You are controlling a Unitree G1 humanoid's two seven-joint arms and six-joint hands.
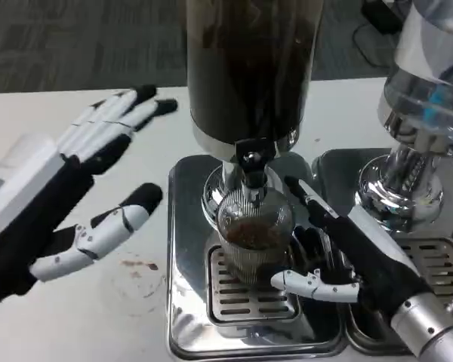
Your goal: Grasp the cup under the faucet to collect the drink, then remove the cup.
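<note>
Centre frame, we note the cup (pixel 253 240) on the drip tray (pixel 187 302) under the faucet (pixel 251 162), dark drink inside. Right hand (pixel 340 260) stands open beside it on the right; no firm grasp yet. Left hand (pixel 75 196), at left over the white surface (pixel 45 121), fingers spread, holds nothing.

Soft, even overhead light, with glare on the chrome dispenser (pixel 408 177) at three o'clock and slight overall blur.
</note>
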